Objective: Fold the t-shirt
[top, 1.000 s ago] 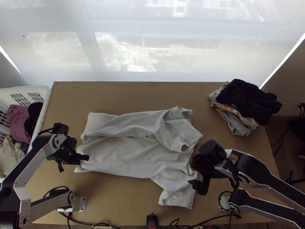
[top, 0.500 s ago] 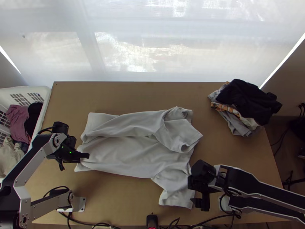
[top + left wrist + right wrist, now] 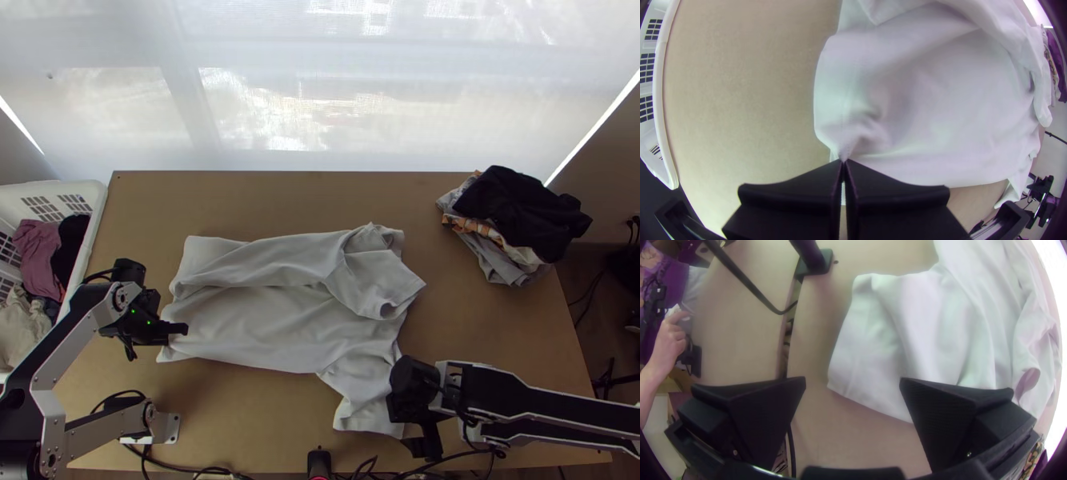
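Second side fold, apparently | left gripper point(image 3: 843, 161) clamped on t-shirt point(image 3: 264, 324) hem | right gripper point(image 3: 853, 380) parted beside t-shirt's sleeve point(image 3: 867, 351) | next: grasp sleeve, fold inward

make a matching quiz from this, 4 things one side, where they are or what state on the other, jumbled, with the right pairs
Things:
1. left gripper
2. right gripper
3. basket
4. t-shirt

Place or state:
A. open, close to the near sleeve
B. lying on the table, one side partly folded over
C. shut, cloth pinched at its fingertips
D. white, at the top view's left edge, with clothes inside

Right pairs: 1-C, 2-A, 3-D, 4-B
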Available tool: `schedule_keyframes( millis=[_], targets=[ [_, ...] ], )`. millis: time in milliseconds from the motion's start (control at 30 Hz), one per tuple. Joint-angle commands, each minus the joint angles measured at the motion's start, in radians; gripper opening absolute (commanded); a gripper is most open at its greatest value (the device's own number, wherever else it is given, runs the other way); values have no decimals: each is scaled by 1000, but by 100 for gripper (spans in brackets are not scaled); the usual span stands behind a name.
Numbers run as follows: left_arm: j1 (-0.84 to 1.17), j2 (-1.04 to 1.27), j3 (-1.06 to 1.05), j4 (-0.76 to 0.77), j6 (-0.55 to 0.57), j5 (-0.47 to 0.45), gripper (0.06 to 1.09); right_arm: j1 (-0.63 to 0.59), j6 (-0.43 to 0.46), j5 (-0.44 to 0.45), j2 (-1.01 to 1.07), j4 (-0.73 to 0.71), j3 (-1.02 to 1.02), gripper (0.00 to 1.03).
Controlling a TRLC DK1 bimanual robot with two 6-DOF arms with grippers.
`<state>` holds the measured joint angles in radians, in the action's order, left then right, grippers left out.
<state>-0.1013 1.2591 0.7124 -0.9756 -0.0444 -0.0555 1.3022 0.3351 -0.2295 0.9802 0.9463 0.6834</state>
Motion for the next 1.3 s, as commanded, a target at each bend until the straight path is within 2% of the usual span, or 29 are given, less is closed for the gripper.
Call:
schedule_keyframes(
  millis=[0, 67, 300, 467, 500, 767, 800, 967, 1267],
  targets=[
    [0, 0, -7, 2, 14, 0, 9, 35, 31, -33, 77, 6, 16, 98],
    [0, -1, -5, 2, 15, 0, 9, 35, 58, -31, 106, -15, -8, 98],
    [-14, -6, -4, 0, 15, 0, 9, 34, 65, 4, 163, -147, -50, 96],
    [-20, -4, 1, 0, 11, 0, 9, 31, 62, 33, 175, -205, -47, 82],
    [-20, -3, 5, 0, 9, 0, 9, 31, 62, 39, 173, -216, -47, 77],
    [-21, 26, 36, 0, 5, 0, 9, 26, 56, 94, 146, -270, -45, 8],
    [-20, 28, 39, 0, 5, 0, 9, 23, 56, 108, 138, -274, -44, 3],
    [-18, 26, 52, -11, 3, 0, 9, -34, 51, 134, 94, -274, -31, 3],
    [-21, -36, 102, -31, 15, 0, 9, -288, 99, 163, 5, -231, 73, 3]
  ],
)
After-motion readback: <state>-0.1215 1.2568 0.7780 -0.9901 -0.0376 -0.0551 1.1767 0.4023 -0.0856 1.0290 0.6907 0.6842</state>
